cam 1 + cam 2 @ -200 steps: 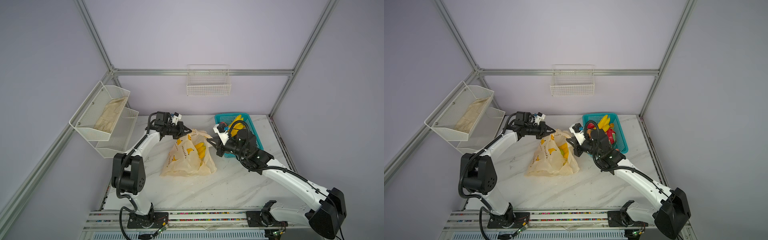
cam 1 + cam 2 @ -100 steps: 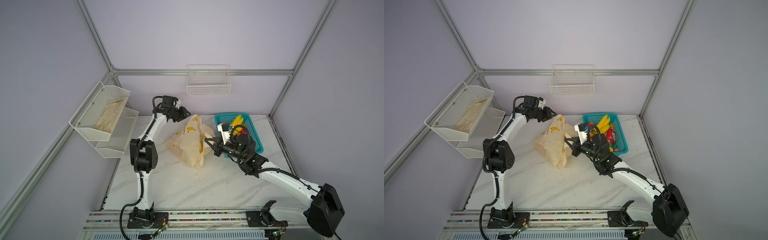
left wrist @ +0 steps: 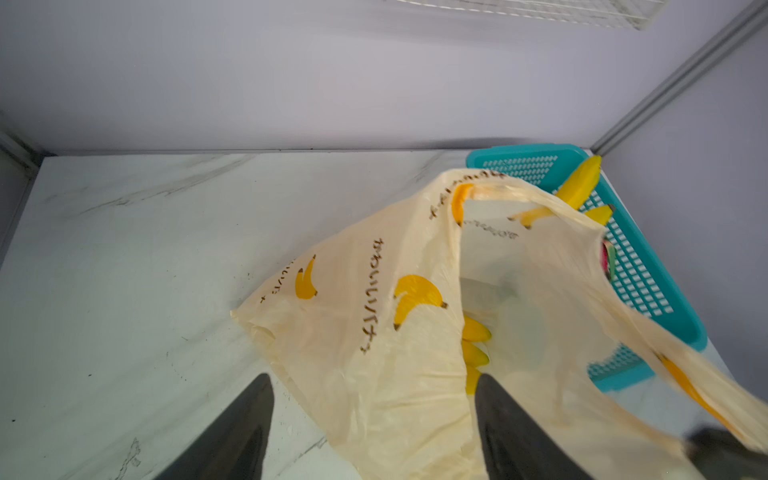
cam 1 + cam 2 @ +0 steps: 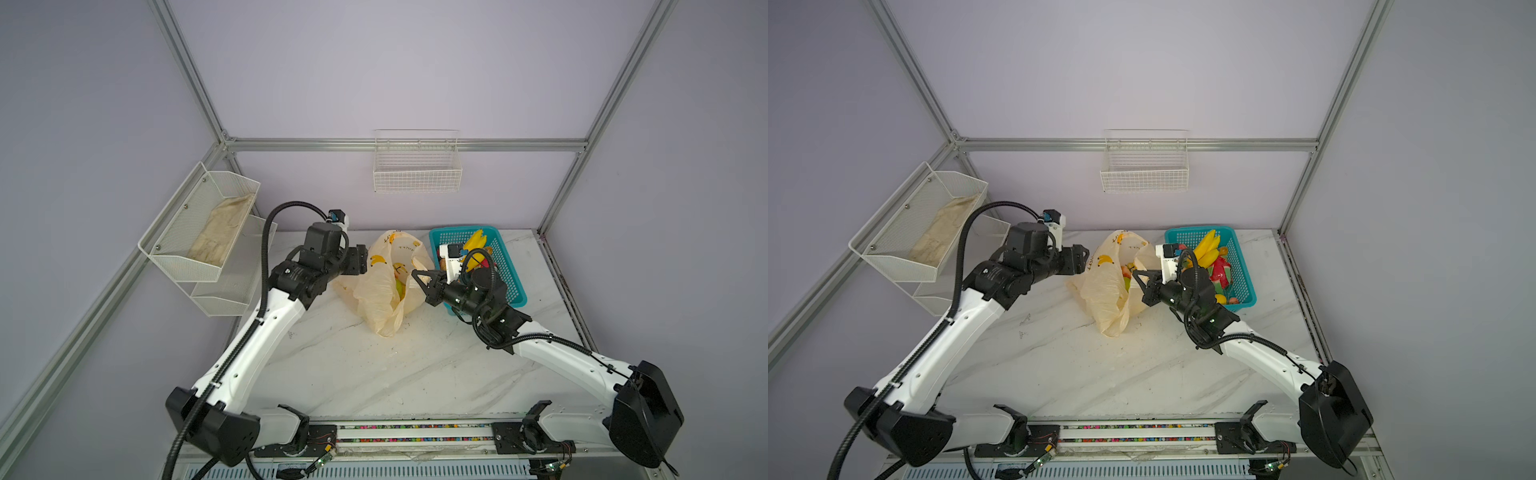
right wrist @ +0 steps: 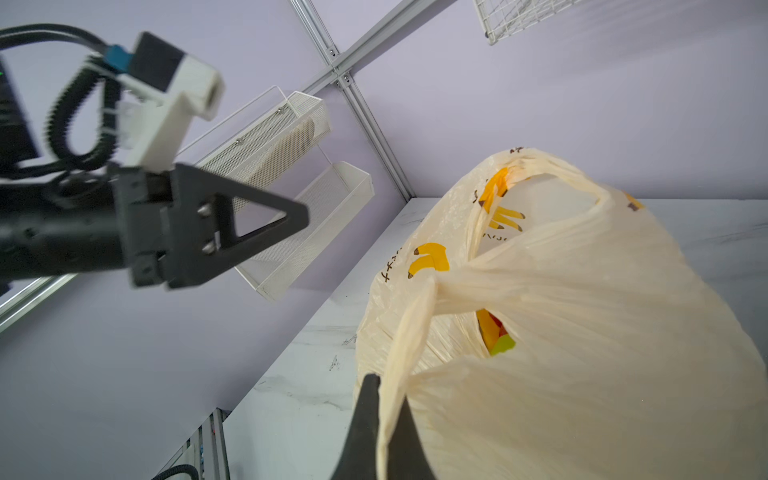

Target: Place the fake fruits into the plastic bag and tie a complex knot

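Marble-patterned tabletop (image 4: 374,374) carries the plastic bag (image 4: 380,291) past its middle, toward the far edge, with the mouth open. On one side the right gripper (image 4: 417,277) is clenched on a handle strip (image 5: 411,332) and holds it up. The left gripper (image 4: 363,261) is released, jaws spread, just beside the bag but apart from it, grasping nothing. Some fake fruits (image 5: 496,332), yellow, red and green, lie inside the bag. More of them, bananas (image 4: 1206,249) and a pink dragon fruit (image 4: 1221,268), lie in the teal basket (image 4: 1244,266) at the far right corner. I judge the filling only partly done, and no knot is made yet.
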